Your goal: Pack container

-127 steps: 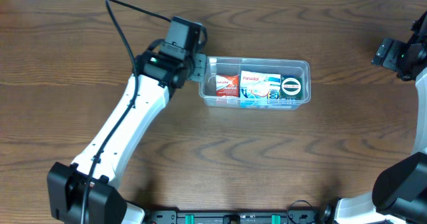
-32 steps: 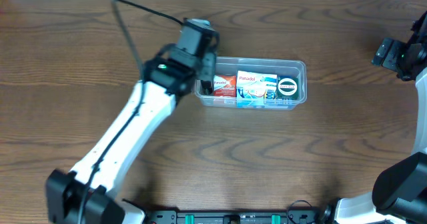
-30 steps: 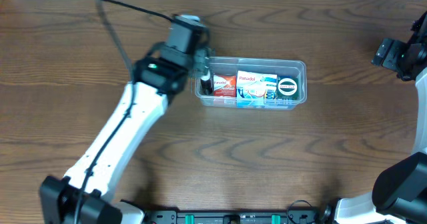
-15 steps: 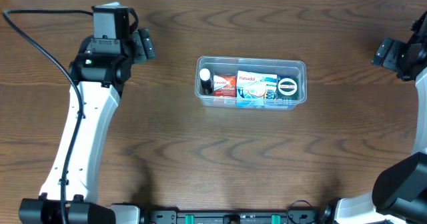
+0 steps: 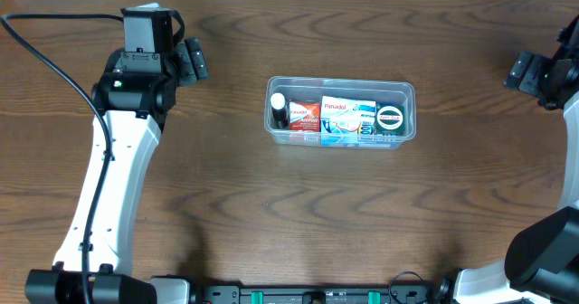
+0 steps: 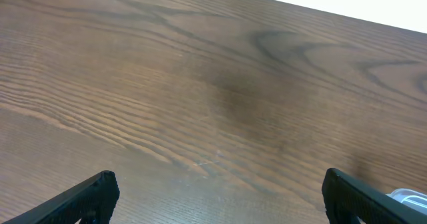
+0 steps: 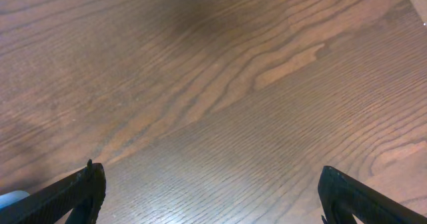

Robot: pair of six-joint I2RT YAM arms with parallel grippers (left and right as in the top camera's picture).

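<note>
Seen as the overhead camera has it, the container (image 5: 341, 83) lies on the brown wooden bench (image 5: 298, 213), a little right of the middle and nearer the back edge than the front, with its long side along that edge. Four things sit in a row inside it. From its left end they are a small dark bottle (image 5: 279, 110) with a white cap, a red and white packet (image 5: 305, 116), a blue and white Panadol box (image 5: 349, 118) and a square dark green box with a round white label on top. The left gripper (image 5: 199, 60) hangs near the back-left corner, well apart from the container, with nothing between its fingers. The right gripper (image 5: 519, 71) is at the right edge towards the back, also well clear of the container.

From the left wrist, the left gripper (image 6: 218, 177) is spread wide, one black fingertip (image 6: 93, 194) at each lower corner and bare wood between them. A sliver of the container (image 6: 408, 196) shows at the bottom right.

From the right wrist, the right gripper (image 7: 210, 174) is likewise wide apart over bare wood and holds nothing. A pale blue bit (image 7: 9, 199) peeks in at the bottom left, too small to identify.
</note>
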